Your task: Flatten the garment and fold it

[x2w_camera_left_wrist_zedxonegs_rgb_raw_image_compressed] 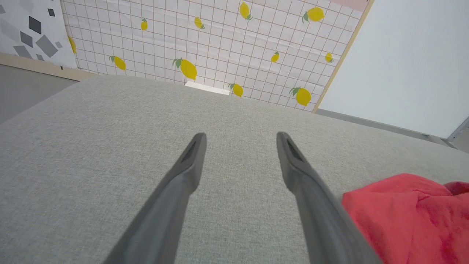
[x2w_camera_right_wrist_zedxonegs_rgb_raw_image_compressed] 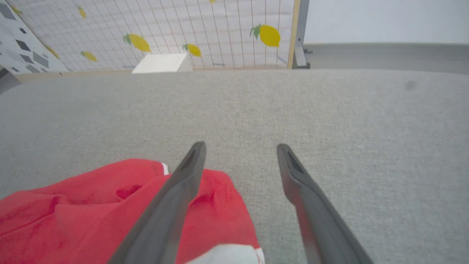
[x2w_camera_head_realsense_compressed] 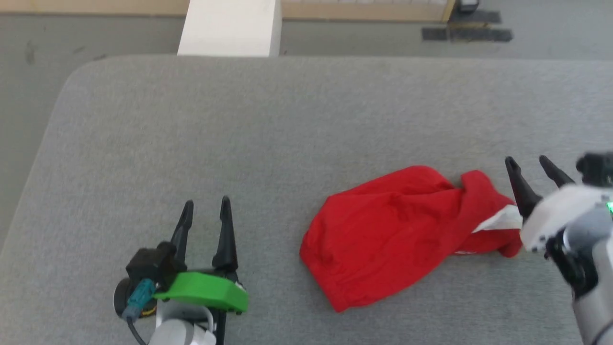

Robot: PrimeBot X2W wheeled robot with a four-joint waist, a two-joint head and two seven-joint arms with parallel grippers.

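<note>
While garment (x2w_camera_head_realsense_compressed: 392,230) lies bunched toward worktop (x2w_camera_head_realsense_compressed: 239,120) near edge, right gripper (x2w_camera_head_realsense_compressed: 529,163), jaws apart, should pinch white-trimmed end; left gripper (x2w_camera_head_realsense_compressed: 207,203), likewise apart, opposite hem.

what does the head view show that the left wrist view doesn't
Head view adds: the right gripper, jaws open, at the right end of the garment by its white trim, plus the garment's whole crumpled outline. Left wrist view adds: the lemon-print wall and a plain pale wall. Shared: the grey table, red fabric of the garment, and the left gripper, jaws open over bare table, apart from the garment.
</note>
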